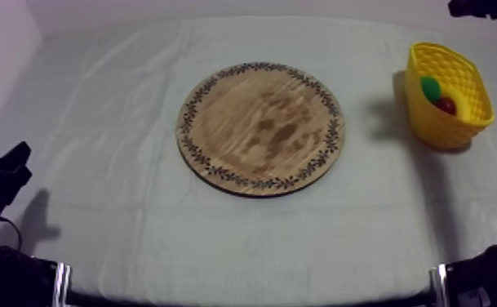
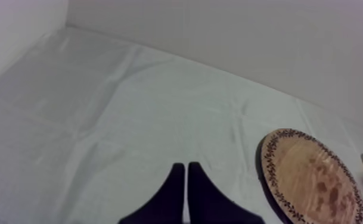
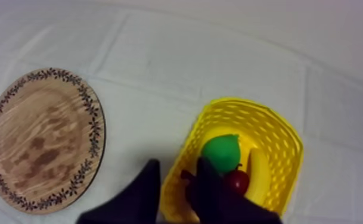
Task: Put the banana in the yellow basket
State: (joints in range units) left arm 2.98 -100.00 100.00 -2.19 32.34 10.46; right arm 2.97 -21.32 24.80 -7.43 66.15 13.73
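Observation:
The round wooden board (image 1: 260, 127) lies bare in the middle of the table. At the right stands the yellow basket (image 1: 462, 124) with a green pear (image 1: 431, 86) and a small red fruit (image 1: 445, 104) inside. From the right wrist view the banana (image 3: 258, 174) lies in the basket (image 3: 279, 134) beside the pear (image 3: 220, 152) and the small red fruit (image 3: 238, 180). My right gripper (image 3: 179, 164) hangs open over the basket's near rim, holding nothing. My left gripper (image 2: 186, 171) is shut on nothing, low over the cloth left of the board (image 2: 312, 179).
The grey-white cloth (image 1: 121, 106) covers the whole table. My left arm (image 1: 0, 175) rests at the lower left edge. Part of my right arm (image 1: 481, 7) shows at the upper right, behind the basket. A pale wall runs along the far side.

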